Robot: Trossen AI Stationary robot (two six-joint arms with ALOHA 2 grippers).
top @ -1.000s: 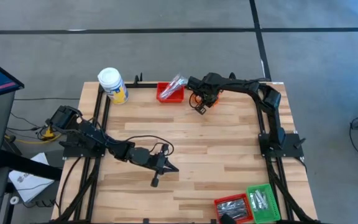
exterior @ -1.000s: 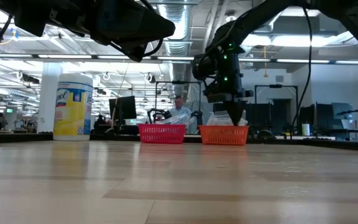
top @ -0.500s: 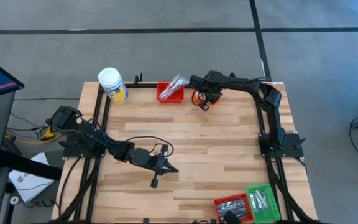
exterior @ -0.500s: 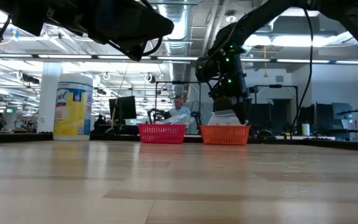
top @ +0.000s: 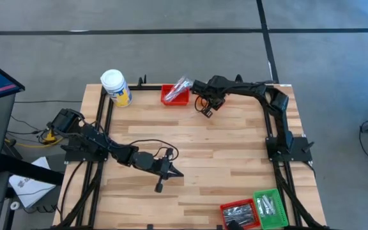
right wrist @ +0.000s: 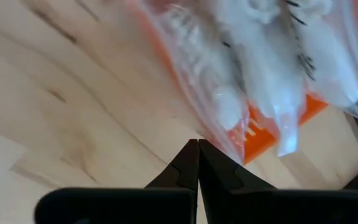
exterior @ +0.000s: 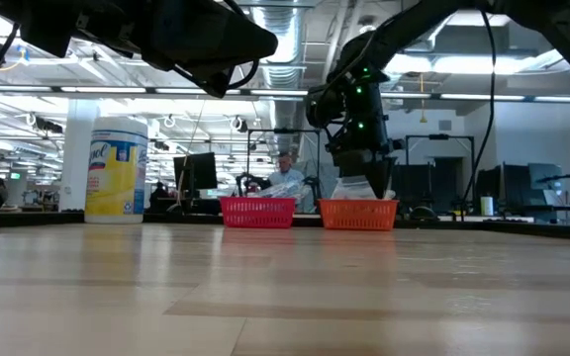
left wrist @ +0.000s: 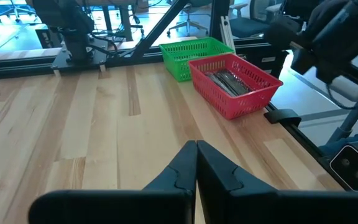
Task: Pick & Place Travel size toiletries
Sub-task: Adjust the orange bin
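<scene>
A clear bag of white toiletry packets [right wrist: 272, 68] lies in the orange basket [exterior: 357, 215] at the table's far edge. My right gripper [top: 205, 113] hangs over that basket's near side, pointing steeply down and shut, with its tips [right wrist: 197, 144] at the bag's lower edge. A red basket [top: 174, 96] beside it holds more clear-wrapped packets [top: 183, 84]. My left gripper [top: 179, 172] waits shut and bare above the table's near middle. Silver-grey sticks [left wrist: 229, 79] fill another red basket [left wrist: 253, 99] at the near right. My right gripper is shut with its tips right beside the clear bag's lower edge [right wrist: 219, 140], coming from above. Whether they touch the bag I cannot tell. Nothing shows between the fingers.
A white-lidded yellow jar [top: 115, 87] stands at the far left corner. A green basket [top: 270, 206] sits beside the red one [top: 238, 214] at the near right corner. Bare wood [top: 222, 153] stretches across the table's middle. A black cable [top: 147, 144] loops by my left arm.
</scene>
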